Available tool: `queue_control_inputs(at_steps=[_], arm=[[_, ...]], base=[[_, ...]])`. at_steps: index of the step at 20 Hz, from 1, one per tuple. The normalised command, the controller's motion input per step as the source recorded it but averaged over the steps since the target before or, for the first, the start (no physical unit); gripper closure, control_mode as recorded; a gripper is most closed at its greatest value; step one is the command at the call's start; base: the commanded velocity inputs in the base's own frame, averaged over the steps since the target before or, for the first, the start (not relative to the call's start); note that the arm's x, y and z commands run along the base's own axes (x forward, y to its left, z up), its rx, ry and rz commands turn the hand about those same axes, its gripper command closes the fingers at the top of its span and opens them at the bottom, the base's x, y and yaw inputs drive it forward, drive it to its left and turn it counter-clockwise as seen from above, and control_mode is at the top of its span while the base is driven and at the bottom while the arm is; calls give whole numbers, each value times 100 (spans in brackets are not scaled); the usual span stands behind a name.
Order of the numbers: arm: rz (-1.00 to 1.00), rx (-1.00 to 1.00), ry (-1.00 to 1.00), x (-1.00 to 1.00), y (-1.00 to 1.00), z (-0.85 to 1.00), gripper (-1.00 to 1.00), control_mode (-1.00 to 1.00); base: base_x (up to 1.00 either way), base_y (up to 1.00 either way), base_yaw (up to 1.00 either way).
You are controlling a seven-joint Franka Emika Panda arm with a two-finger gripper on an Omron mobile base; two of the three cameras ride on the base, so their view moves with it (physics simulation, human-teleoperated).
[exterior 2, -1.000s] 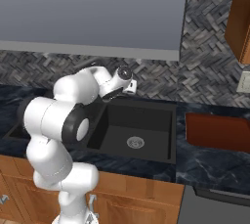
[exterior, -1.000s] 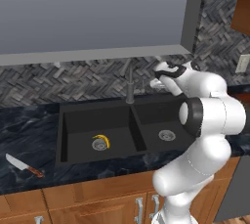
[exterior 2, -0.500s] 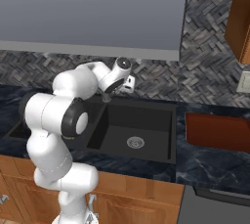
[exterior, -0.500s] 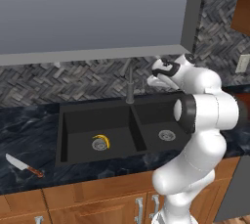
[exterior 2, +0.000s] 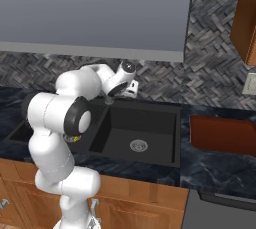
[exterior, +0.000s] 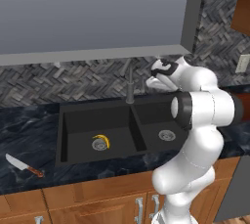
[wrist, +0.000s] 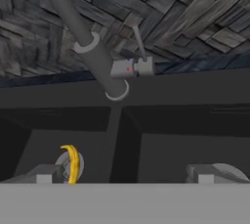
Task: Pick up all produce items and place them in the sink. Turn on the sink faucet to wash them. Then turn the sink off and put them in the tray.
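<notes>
Banana [wrist: 72, 163] partly cut off over drain [wrist: 66, 166]

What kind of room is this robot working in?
Most likely a home kitchen, a rendered one: a black double-basin sink with a faucet set in a dark marbled counter, over wooden cabinets.
</notes>
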Motion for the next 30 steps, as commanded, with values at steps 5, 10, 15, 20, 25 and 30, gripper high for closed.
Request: queue_control_inputs(at_steps=[5,10,15,20,25,30], arm=[[0,4,0,7,2,-28,-100,-100],[0,2,0,42,1,-1,-100,-100],[0,1,0,58,0,0,-100,-100],[0,0,0,38,0,-5,-100,-100],[0,0,0,36,0,-7,-100,-100],[0,0,0,24,0,-18,-100,-100]], base=[[0,0,0],[0,0,0],[0,0,0],[0,0,0],[0,0,0],[0,0,0]])
